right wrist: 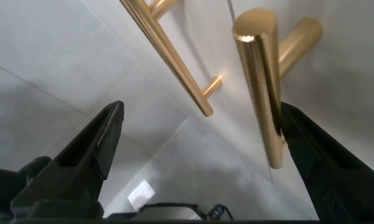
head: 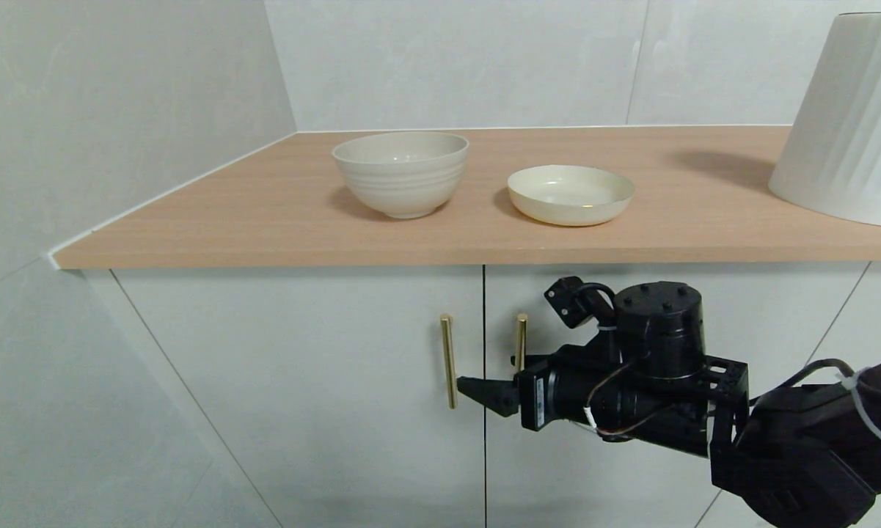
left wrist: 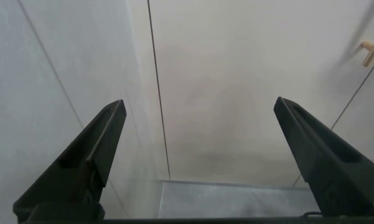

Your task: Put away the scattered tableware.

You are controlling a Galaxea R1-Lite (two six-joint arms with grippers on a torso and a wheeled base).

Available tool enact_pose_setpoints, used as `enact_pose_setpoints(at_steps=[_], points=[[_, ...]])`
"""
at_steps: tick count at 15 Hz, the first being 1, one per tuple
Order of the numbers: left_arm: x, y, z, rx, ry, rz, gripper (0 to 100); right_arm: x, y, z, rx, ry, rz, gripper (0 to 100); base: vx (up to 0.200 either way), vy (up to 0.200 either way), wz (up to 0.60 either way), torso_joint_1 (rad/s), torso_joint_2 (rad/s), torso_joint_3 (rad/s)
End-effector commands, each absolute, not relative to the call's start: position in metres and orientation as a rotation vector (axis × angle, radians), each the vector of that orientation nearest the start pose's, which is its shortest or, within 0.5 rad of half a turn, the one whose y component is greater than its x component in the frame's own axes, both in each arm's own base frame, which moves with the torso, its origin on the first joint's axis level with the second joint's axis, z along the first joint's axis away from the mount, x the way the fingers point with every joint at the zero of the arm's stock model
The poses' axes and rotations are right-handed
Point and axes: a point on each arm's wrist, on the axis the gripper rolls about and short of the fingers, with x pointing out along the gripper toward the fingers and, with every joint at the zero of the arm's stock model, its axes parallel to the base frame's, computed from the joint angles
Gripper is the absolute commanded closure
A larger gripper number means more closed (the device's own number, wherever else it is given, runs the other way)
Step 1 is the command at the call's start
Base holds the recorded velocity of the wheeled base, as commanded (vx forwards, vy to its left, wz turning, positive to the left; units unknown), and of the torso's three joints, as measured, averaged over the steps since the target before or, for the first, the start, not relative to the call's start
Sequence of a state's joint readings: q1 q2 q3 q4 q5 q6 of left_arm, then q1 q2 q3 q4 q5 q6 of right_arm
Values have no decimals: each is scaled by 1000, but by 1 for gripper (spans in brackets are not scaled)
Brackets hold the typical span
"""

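Right tool released at gold metal bar handles (left tool likewise released); ribbed cream bowl, shallow cream dish on wooden desk.

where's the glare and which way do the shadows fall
head view: bowl, dish and white ribbed shade throw soft shadows leftward on the wooden counter, so light comes from the right; right wrist view: bright glare streaks on the gold handles; left wrist view: even light on the cabinet door, no glare
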State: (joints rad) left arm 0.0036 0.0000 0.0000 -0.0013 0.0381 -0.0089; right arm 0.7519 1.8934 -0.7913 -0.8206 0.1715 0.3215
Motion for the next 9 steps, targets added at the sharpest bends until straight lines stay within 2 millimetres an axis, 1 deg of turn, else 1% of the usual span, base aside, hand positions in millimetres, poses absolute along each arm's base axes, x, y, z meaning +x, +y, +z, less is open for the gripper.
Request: enact_pose_setpoints(at_steps=[1,4,6,7,9], points=[[-23,1,76,-9,-2,43,0,241,237,129,213,431,873,0,0,0,0,0,0,0],[-23,1,76,-9,-2,43,0,224,234,142,279,401,944,0,0,0,0,0,0,0],[-23,1,76,-9,-2,43,0,216,227,146,283,407,985,0,0,0,0,0,0,0],[-23,1,76,-9,-2,41,0,210,222,147,284,422,1032,0,0,0,0,0,0,0],[-23,1,76,-9,-2,43,0,199,212,145,279,447,1058,0,0,0,0,0,0,0]])
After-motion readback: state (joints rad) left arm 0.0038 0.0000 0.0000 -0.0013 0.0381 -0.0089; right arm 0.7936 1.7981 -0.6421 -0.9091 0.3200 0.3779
